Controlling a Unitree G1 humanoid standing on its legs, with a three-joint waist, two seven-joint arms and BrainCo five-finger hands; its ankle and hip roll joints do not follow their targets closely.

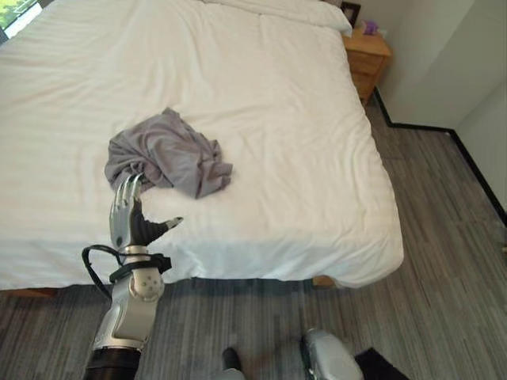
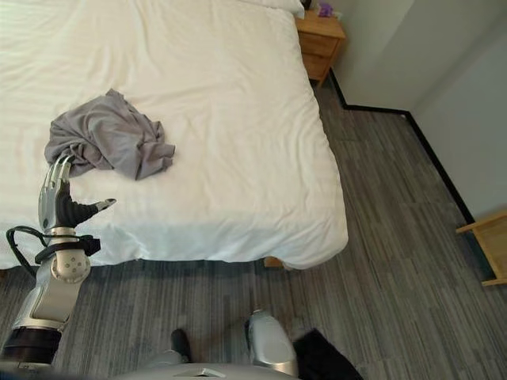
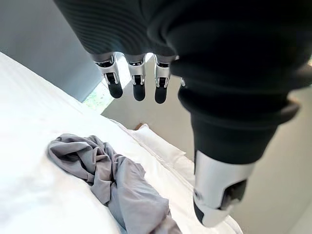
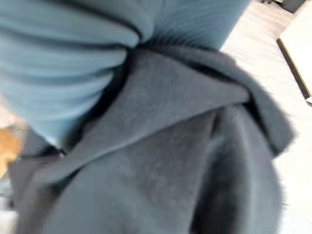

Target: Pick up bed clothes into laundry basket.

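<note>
Grey garment (image 1: 169, 153) is seen crumpled on the white bed (image 1: 301, 119), toward its near edge. Left hand (image 1: 129, 214) is held just short of it, fingers straight, thumb spread. Cloth judged light, limp; best pinched at a raised fold.

We see a white bed (image 1: 261, 119) with a pillow (image 1: 293, 9) at its head. A wooden nightstand (image 1: 366, 59) stands just beside it, holding a purple item (image 1: 370, 28). We note grey plank floor (image 2: 380, 261) and a wooden piece (image 2: 487, 245) at the right edge.
</note>
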